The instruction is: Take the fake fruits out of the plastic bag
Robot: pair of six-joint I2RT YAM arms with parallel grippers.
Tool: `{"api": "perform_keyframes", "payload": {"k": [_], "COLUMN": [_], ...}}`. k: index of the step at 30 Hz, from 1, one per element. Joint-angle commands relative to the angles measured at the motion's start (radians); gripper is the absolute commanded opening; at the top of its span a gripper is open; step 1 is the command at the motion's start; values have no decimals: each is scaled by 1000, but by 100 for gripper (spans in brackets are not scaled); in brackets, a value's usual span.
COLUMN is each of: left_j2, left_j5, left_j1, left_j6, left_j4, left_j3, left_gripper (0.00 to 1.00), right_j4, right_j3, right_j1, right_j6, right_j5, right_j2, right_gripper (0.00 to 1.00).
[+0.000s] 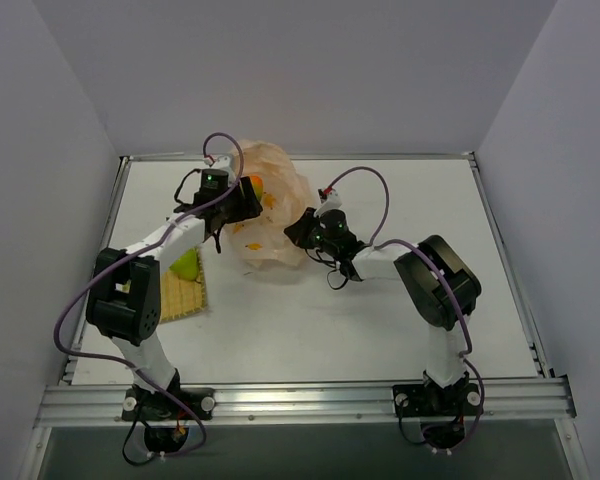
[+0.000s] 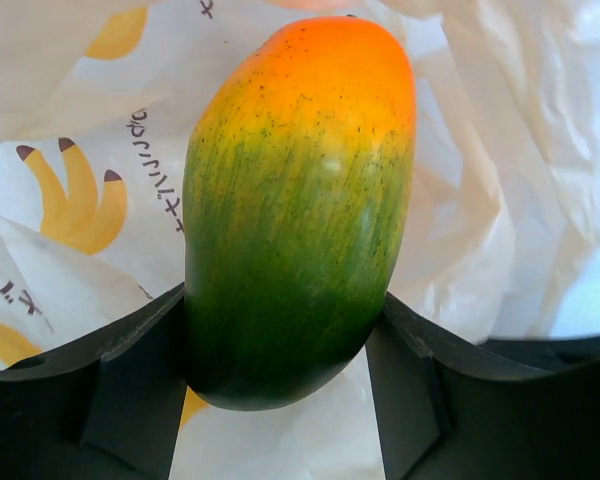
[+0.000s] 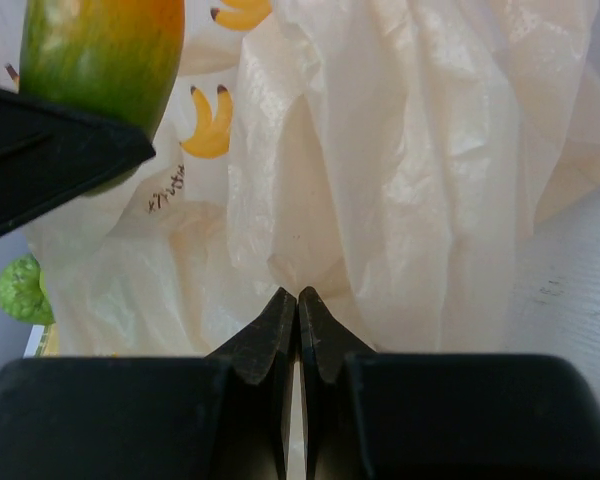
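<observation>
My left gripper (image 2: 282,318) is shut on a glossy fake fruit (image 2: 300,200), green below and orange on top, and holds it upright in front of the plastic bag (image 2: 480,200). In the top view this gripper (image 1: 242,197) holds the fruit (image 1: 253,185) at the bag's (image 1: 280,215) left side. My right gripper (image 3: 298,296) is shut, its tips pinching a fold of the pale bag (image 3: 410,150) at the bag's right edge (image 1: 302,228). A second, bumpy green fake fruit (image 1: 187,265) lies on the mat; it also shows in the right wrist view (image 3: 20,290).
A yellow woven mat (image 1: 178,298) lies on the table at the left, partly under my left arm. The white table (image 1: 380,320) has raised rails at its edges and grey walls around it.
</observation>
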Motion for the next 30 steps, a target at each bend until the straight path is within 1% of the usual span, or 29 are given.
{"api": "perform_keyframes", "payload": {"k": [1, 6, 11, 12, 14, 15, 17, 18, 19, 20, 21, 22, 23, 24, 25, 27, 28, 30], "left_j2": [-74, -164, -345, -406, -469, -541, -618, -696, -735, -776, -857, -899, -946, -1036, -1078, -1196, -1225, -1287], "left_j5": [93, 178, 245, 291, 333, 350, 332, 269, 220, 151, 71, -69, -130, -182, -292, -371, -420, -429], "left_j1": [3, -1, -18, -12, 6, 19, 63, 78, 103, 108, 109, 114, 114, 114, 114, 114, 115, 95], "left_j6": [-72, -94, -91, -91, -118, -126, -138, -143, -144, -146, -166, -177, -184, -215, -233, -287, -308, -373], "left_j4": [-51, -132, -198, -203, -207, -216, -273, -301, -337, -430, -478, -517, -581, -614, -650, -747, -800, -806], "left_j3": [-21, -55, -131, -148, -186, -223, -255, -286, -298, -309, -337, -357, -378, -399, -444, -482, -517, -554], "left_gripper": [23, 24, 24, 24, 24, 24, 23, 23, 23, 23, 23, 23, 23, 23, 23, 23, 23, 23], "right_j4": [-28, -65, -109, -115, -125, -125, -131, -134, -135, -134, -134, -132, -129, -126, -123, -120, -119, -116], "right_j3": [53, 74, 103, 110, 125, 128, 139, 140, 142, 143, 142, 139, 136, 127, 120, 110, 108, 105], "right_j1": [-8, -8, -8, -8, -8, -8, -8, -8, -8, -8, -7, -7, -7, -7, -7, -8, -8, -8], "right_j6": [-20, -21, -26, -27, -26, -26, -27, -27, -27, -32, -33, -33, -39, -39, -38, -43, -44, -46], "right_j5": [40, 56, 76, 74, 74, 76, 79, 77, 79, 77, 76, 73, 71, 71, 70, 66, 63, 60], "right_j2": [-62, -88, -94, -89, -80, -75, -72, -69, -68, -68, -68, -68, -69, -74, -75, -78, -80, -83], "right_gripper": [0, 0, 0, 0, 0, 0, 0, 0, 0, 0, 0, 0, 0, 0, 0, 0, 0, 0]}}
